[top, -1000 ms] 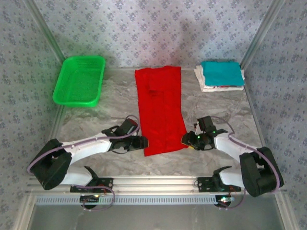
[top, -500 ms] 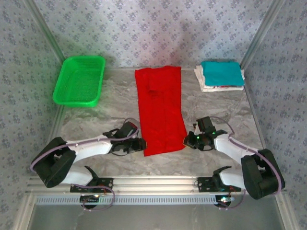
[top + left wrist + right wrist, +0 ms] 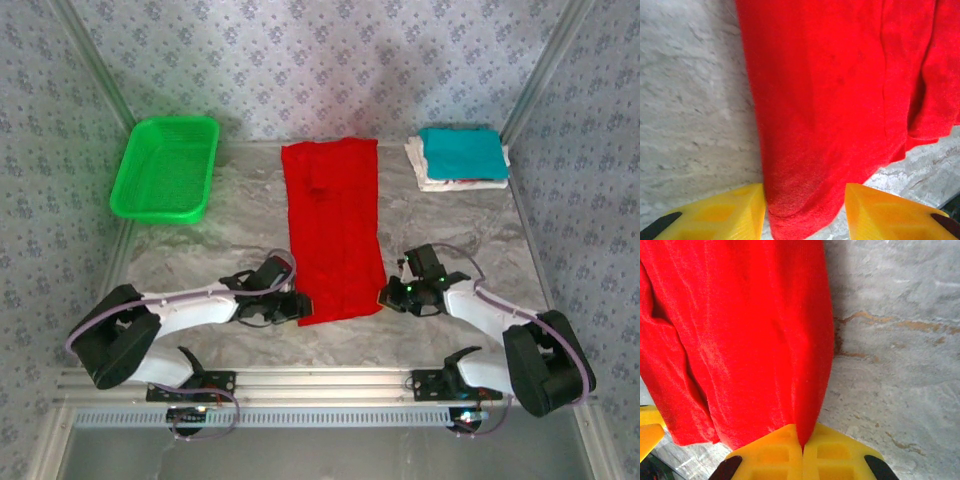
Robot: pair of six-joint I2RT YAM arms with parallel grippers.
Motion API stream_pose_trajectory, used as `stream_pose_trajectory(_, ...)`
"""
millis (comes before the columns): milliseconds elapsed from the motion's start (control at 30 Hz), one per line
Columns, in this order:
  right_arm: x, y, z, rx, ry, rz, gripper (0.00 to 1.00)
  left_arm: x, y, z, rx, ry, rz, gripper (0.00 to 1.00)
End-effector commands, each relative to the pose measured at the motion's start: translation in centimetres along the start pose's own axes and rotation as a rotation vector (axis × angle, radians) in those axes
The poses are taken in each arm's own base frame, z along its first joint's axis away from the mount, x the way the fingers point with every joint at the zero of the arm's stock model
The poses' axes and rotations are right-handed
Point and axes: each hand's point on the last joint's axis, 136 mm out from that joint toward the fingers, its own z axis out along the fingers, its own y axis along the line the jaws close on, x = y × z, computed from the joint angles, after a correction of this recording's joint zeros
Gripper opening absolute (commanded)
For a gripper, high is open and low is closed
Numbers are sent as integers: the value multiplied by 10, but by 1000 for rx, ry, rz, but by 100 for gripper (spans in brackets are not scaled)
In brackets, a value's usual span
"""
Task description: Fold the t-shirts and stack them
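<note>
Right gripper is pinched tight on the red t-shirt's lower-right corner. Left gripper straddles the lower-left corner, fingers apart, apparently not gripping.

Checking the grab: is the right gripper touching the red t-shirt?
Touching. The right wrist view shows the right gripper shut on the red t-shirt, its edge pinched between the fingers.

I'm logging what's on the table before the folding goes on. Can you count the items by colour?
red shirt: 1, spread out flat
teal shirt: 1, folded, on top of the pile
whitish shirt: 1 as far as I can tell, under the teal one
green basket: 1
Total: 4
</note>
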Motion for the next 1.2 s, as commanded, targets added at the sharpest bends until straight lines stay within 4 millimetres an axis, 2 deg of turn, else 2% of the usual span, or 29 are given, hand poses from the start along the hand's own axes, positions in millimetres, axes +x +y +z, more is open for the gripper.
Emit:
stream_pose_trajectory(0, 10, 3, -4, 2, 29, 8, 0, 1, -16, 0, 39, 15, -2, 45)
stream_pose_trajectory(233, 11, 5, -5, -1, 21, 3, 0, 14, -11, 7, 3, 57, -1, 44)
stream_pose_trajectory(300, 10, 7, -5, -6, 15, -1, 0, 12, -11, 6, -5, 53, 6, 41)
stream_pose_trajectory(500, 11, 7, -4, -2, 20, -6, 0, 7, 1, 7, -62, 15, 9, 21)
stream_pose_trajectory(567, 14, 4, -4, 14, 29, -10, 0, 2, 7, 2, -103, -12, 9, 6)
stream_pose_trajectory(600, 16, 3, -4, 22, 37, -14, 0, -1, 8, -2, -119, -30, 10, 3)
stream_pose_trajectory(767, 28, 6, -13, 124, 94, -108, 0, -9, 3, -26, -126, -86, 41, 0)
stream_pose_trajectory(967, 40, 25, -30, 106, 82, -110, 0, -10, -8, -57, -88, -134, 79, 0)
stream_pose_trajectory(1167, 72, 2, -28, 165, 141, -67, 0, 16, 15, -55, -85, -80, 35, 0)
